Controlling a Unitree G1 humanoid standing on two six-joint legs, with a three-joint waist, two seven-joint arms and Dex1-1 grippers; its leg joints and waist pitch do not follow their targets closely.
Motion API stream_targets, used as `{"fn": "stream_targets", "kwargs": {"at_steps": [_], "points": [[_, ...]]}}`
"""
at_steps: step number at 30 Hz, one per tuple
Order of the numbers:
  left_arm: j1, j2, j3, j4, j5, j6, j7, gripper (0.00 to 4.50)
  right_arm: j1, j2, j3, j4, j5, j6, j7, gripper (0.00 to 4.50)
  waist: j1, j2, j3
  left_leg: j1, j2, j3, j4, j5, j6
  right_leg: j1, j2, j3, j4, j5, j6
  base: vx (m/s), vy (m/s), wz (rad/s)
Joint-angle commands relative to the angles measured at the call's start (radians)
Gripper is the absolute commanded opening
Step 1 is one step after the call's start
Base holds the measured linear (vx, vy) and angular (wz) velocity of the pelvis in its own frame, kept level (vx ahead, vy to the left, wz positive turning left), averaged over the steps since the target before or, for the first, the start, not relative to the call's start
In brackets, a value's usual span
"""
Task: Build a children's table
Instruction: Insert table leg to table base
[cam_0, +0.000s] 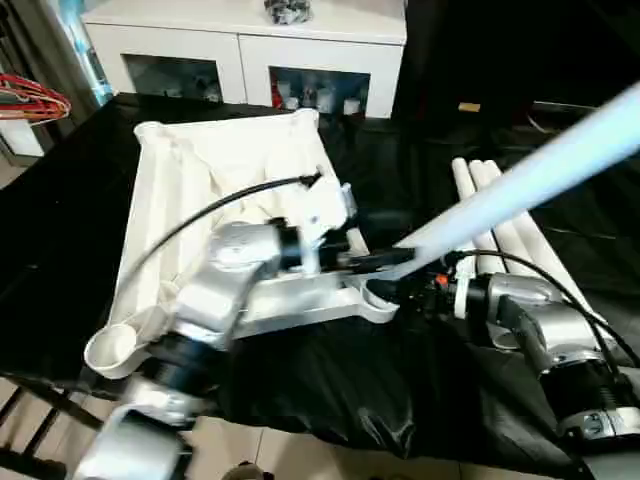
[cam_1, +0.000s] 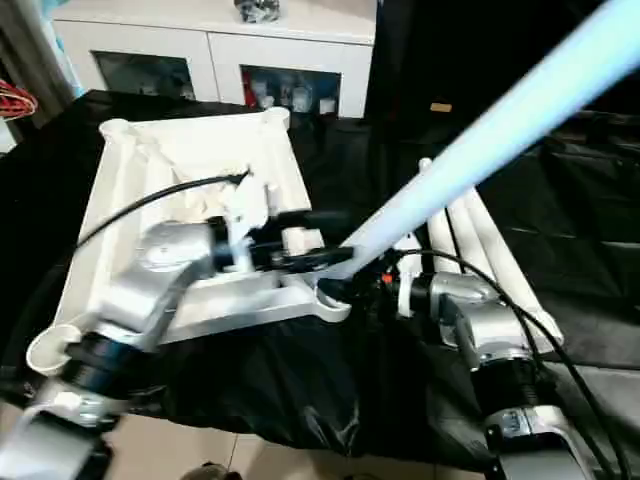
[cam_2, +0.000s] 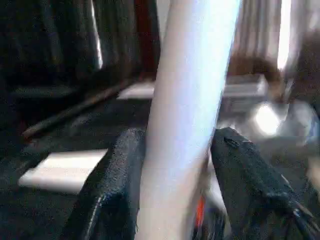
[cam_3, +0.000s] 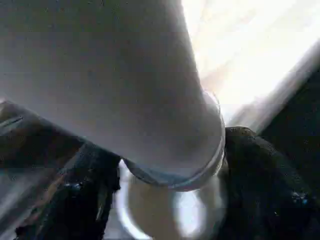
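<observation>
The white table top (cam_0: 200, 180) lies underside up on the black cloth. A long white leg (cam_0: 520, 185) slants up toward the far right, and its lower end is at the near right corner socket (cam_0: 380, 298). My left gripper (cam_0: 378, 262) is shut on the leg just above the socket; its black fingers (cam_2: 112, 190) press both sides of the leg (cam_2: 185, 100). My right gripper (cam_0: 415, 283) is shut on the same leg's end (cam_3: 125, 75), which sits over the socket (cam_3: 170, 215). Several spare legs (cam_0: 500, 215) lie side by side on the cloth at the right.
A white cabinet (cam_0: 240, 40) with glass-fronted compartments stands behind the table. Red wire hangers (cam_0: 30, 100) are at the far left. The near left corner socket (cam_0: 112, 348) overhangs the cloth's front edge, and black chair rails (cam_0: 30, 430) show below it.
</observation>
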Motion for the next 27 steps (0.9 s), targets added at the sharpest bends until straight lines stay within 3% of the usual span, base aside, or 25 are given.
{"fn": "stream_targets", "kwargs": {"at_steps": [1, 3, 9, 10, 12, 16, 20, 27], "points": [[-0.025, -0.001, 0.003, -0.036, -0.029, 0.012, -0.015, 2.72, -0.007, -0.008, 0.013, -0.027, 0.008, 0.023, 0.024, 2.99, 0.006, -0.023, -0.075, 0.009, 0.048, -0.007, -0.059, -0.112, 0.096, 0.065, -0.071, 0.044, -0.063, -0.200, -0.217, 0.000, 0.000, 0.00], [-0.020, 0.007, -0.023, -0.046, -0.027, 0.031, -0.043, 3.11, -0.006, -0.015, 0.022, -0.032, 0.006, 0.034, 0.041, 2.95, 0.006, -0.023, -0.073, 0.010, 0.048, -0.008, -0.061, -0.121, 0.094, 0.065, -0.070, 0.044, -0.063, -0.213, -0.210, 0.000, 0.000, 0.00], [-0.037, -0.015, -0.022, -0.005, 0.013, 0.025, 0.008, 3.19, -0.012, -0.022, 0.020, -0.029, 0.002, 0.037, 0.044, 2.95, 0.002, -0.020, -0.071, 0.014, 0.047, -0.008, -0.062, -0.140, 0.074, 0.062, -0.069, 0.045, -0.072, -0.257, -0.187, 0.000, 0.000, 0.00], [-0.044, -0.019, -0.015, 0.000, 0.005, 0.032, 0.017, 2.94, -0.013, -0.025, 0.021, -0.035, 0.005, 0.042, 0.046, 2.95, 0.002, -0.026, -0.072, 0.014, 0.046, -0.008, -0.061, -0.139, 0.075, 0.063, -0.069, 0.045, -0.073, -0.262, -0.182, 0.000, 0.000, 0.00], [-0.051, -0.018, -0.009, 0.004, -0.003, 0.033, 0.020, 2.86, -0.013, -0.029, 0.022, -0.042, 0.009, 0.048, 0.049, 2.95, 0.004, -0.023, -0.073, 0.014, 0.047, -0.009, -0.061, -0.130, 0.076, 0.064, -0.070, 0.045, -0.071, -0.255, -0.183, 0.000, 0.000, 0.00], [-0.058, -0.017, 0.005, 0.013, -0.009, 0.042, 0.042, 2.46, -0.019, -0.034, 0.021, -0.038, 0.005, 0.046, 0.059, 2.95, 0.004, -0.032, -0.074, 0.012, 0.047, -0.008, -0.059, -0.107, 0.086, 0.064, -0.071, 0.045, -0.066, -0.236, -0.187, 0.000, 0.000, 0.00], [-0.068, -0.028, 0.037, 0.027, -0.024, 0.059, 0.075, 2.11, -0.022, -0.035, 0.021, -0.053, 0.010, 0.054, 0.062, 2.95, 0.002, -0.027, -0.075, 0.012, 0.046, -0.007, -0.058, -0.100, 0.091, 0.064, -0.069, 0.045, -0.064, -0.210, -0.196, 0.000, 0.000, 0.00], [-0.091, -0.045, 0.085, 0.054, -0.061, 0.090, 0.124, 1.83, -0.009, -0.035, 0.009, -0.099, 0.018, 0.041, 0.052, 2.79, 0.005, -0.032, -0.075, 0.012, 0.045, -0.007, -0.056, -0.101, 0.093, 0.065, -0.070, 0.044, -0.064, -0.219, -0.194, 0.000, 0.000, 0.00]]}}
